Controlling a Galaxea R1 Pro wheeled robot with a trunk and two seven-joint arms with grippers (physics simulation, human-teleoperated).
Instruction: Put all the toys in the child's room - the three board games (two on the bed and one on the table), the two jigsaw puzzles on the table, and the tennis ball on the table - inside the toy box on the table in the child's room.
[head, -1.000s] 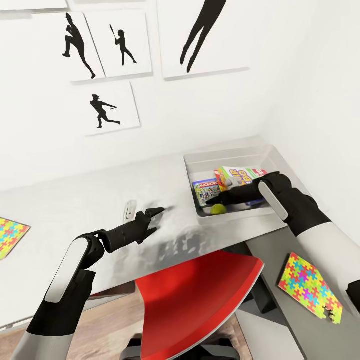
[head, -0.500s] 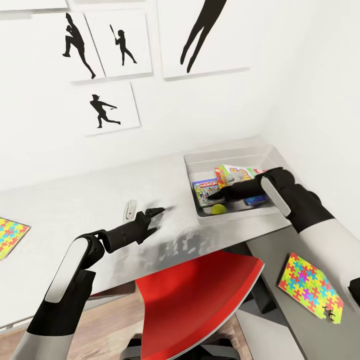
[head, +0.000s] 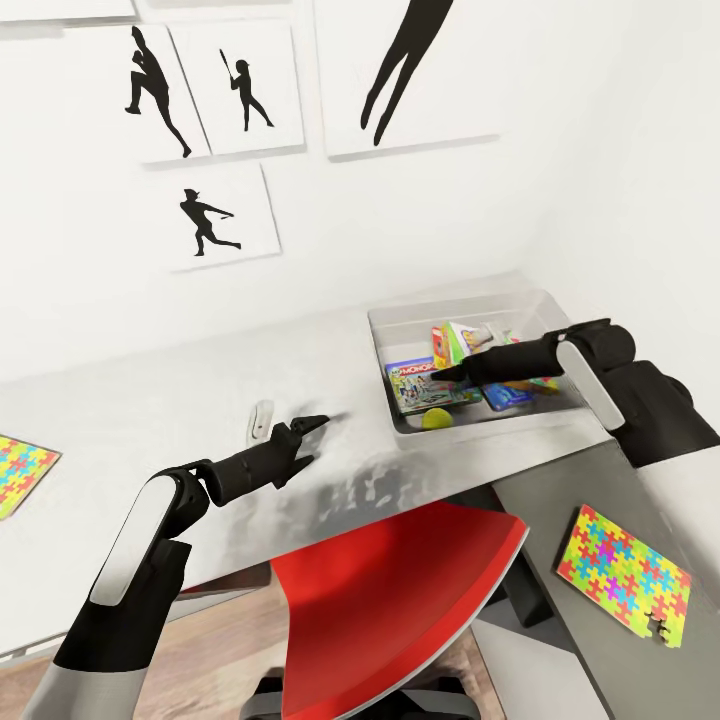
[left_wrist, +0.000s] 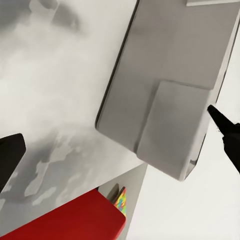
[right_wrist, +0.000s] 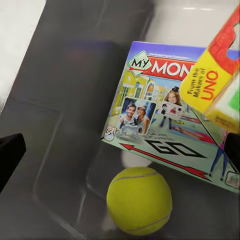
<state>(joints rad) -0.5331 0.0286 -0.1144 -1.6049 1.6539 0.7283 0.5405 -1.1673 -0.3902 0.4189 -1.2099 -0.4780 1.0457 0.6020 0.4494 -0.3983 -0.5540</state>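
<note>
So the toy box (head: 380, 345) sits on the light grey table (head: 150, 410) and it's filling up nicely: the MONOPOLY box (head: 425, 385) lies flat in it, the SKIP BO box (head: 462, 342) leans tilted behind that, a blue game (head: 510, 395) is tucked under our right arm, and the tennis ball (head: 435, 418) rests at the front wall, just below our right pincer (head: 440, 372).

What's changed: a second ago the right pincer was low in the bin, right by the ball. Now we've pulled it up and back, so it hangs over the MONOPOLY box with nothing in it. In the right wrist view the fingers (right_wrist: 10, 155) sit wide apart at either edge, with the ball (right_wrist: 139, 200) and the MONOPOLY cover (right_wrist: 170, 130) between them. We read that as the arm repositioning in the bin.

Our left pincer (head: 305, 440) hasn't budged. It hovers over bare tabletop, fingers spread, with a small white object (head: 262, 415) just beyond it.

Still to go, we reckon: two jigsaw puzzles. One (head: 625, 570) lies on the dark wing beside our right arm, the other (head: 22, 470) far off past the left arm. A red chair (head: 390, 590) is tucked under the desk, and the baseball silhouettes (head: 210, 220) hang on the white wall behind.
</note>
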